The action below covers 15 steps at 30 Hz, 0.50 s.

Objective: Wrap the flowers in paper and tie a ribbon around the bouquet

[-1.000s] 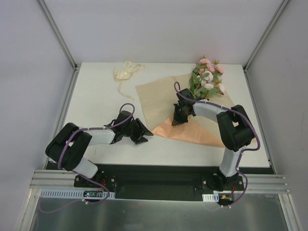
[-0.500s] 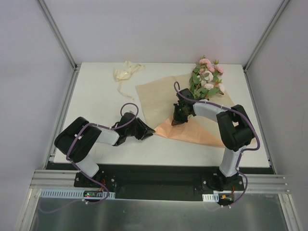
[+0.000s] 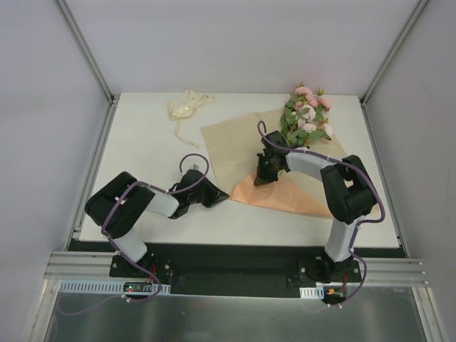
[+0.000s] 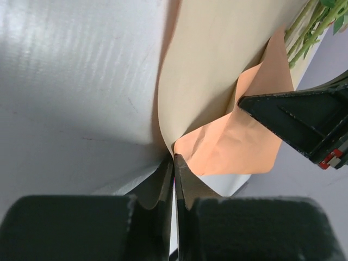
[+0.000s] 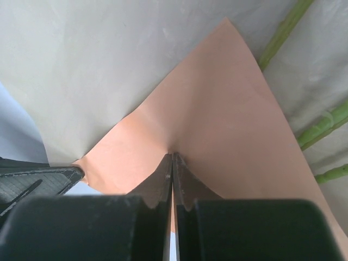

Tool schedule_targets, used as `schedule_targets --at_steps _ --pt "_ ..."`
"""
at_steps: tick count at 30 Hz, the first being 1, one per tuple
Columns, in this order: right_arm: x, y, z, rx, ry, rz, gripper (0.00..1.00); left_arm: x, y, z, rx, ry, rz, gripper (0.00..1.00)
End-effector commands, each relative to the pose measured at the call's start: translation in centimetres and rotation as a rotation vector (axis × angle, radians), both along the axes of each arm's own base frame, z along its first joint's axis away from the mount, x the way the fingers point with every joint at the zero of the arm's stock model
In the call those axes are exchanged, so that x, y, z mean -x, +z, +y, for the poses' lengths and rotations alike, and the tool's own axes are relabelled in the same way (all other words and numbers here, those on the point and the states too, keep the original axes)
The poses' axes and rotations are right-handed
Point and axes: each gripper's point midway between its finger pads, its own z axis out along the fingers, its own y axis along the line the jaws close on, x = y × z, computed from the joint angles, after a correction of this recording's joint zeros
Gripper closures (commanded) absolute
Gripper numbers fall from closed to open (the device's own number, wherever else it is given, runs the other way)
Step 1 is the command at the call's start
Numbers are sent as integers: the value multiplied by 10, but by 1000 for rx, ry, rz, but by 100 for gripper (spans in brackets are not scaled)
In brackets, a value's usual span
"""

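Paper [image 3: 226,146] clamped in both; left tool [image 4: 174,163] at its corner; right tool [image 5: 172,160] at peach fold

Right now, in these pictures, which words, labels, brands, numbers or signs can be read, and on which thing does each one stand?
No text can be read in any view.
Too blurred to read: the small red and white tag on the right gripper, seen in the left wrist view.
No print visible: paper, flowers, ribbon.
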Motion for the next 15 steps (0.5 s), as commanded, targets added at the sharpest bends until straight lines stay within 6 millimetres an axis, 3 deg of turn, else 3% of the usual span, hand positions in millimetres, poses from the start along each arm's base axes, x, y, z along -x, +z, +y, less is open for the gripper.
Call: schedule_targets --at_steps 1,2,4,5,6,8,15 --pt "11 -17 -2 16 1 45 99 -5 1 2 -142 -65 -115 100" --pt "11 -17 -1 8 2 50 99 -12 17 -5 -145 -83 -166 100" --pt "10 -16 -1 -10 -11 56 99 -10 22 -10 -233 -148 -224 100" --pt "13 -18 -1 -21 -11 66 99 -18 41 -19 -238 -162 -275 100" --pt "13 -18 -1 -31 -14 67 99 -18 41 -18 -304 -196 -304 100" --pt "12 -19 -2 -59 -29 78 99 -16 58 -37 -327 -248 -362 100" --pt "13 -16 -6 -104 -57 92 99 -10 70 -65 -397 -356 -444 100"
